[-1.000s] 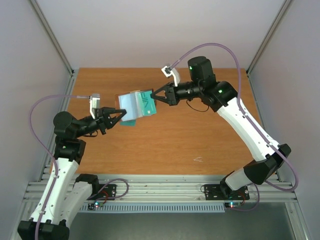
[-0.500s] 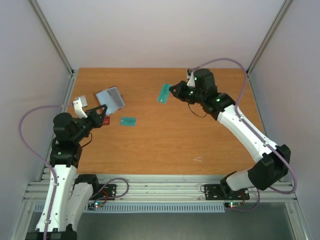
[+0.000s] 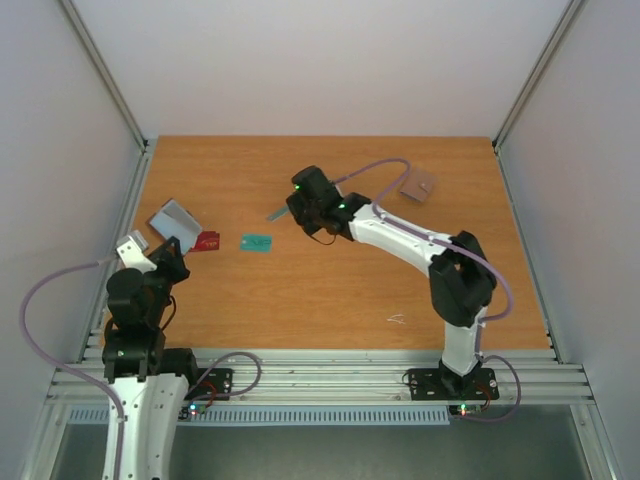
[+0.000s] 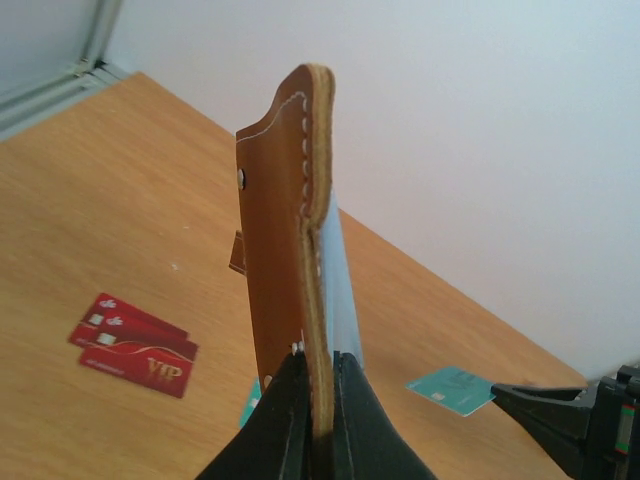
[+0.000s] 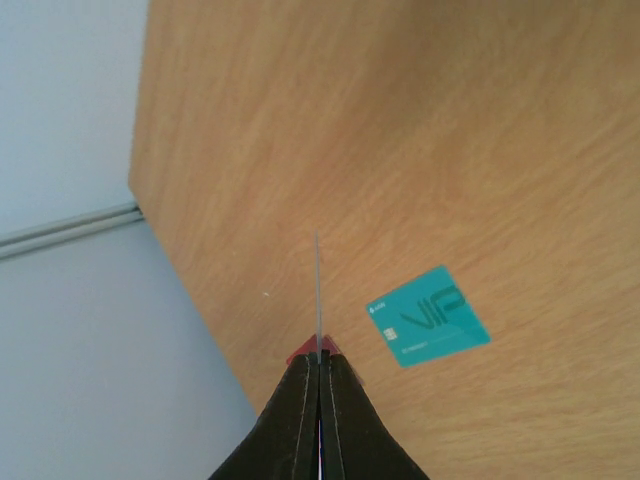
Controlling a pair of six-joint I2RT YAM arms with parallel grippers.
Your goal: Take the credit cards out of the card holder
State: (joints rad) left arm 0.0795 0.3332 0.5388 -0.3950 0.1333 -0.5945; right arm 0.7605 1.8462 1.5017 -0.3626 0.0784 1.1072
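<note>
The left gripper (image 4: 318, 372) is clamped on the bottom edge of the card holder (image 4: 280, 250), lifting it clear of the table (image 3: 350, 290) over the left side. The holder stands upright on its edge between the fingers, its brown stitched outer face and a small rivet showing in the left wrist view. A pale blue-grey layer (image 4: 340, 290) lies against the holder's far side; whether it is a card or the lining cannot be told. From above, the holder shows a pale grey face. The right arm reaches across toward the middle of the table, and the right gripper (image 5: 319, 362) is pinched closed on one credit card (image 3: 277, 212). Its own camera sees this card edge-on as a thin line rising from the fingertips, while the left wrist view shows it teal. The card is held in the air, well apart from the holder. Below it, a loose teal card (image 3: 257, 242) marked VIP lies flat on the wood, between the two grippers. Two red cards (image 3: 208, 240) lie overlapping on the table just beside the left gripper, left of the loose teal card. A small brown squarish piece (image 3: 418, 184) rests alone near the far right of the table; what it is cannot be made out.
</note>
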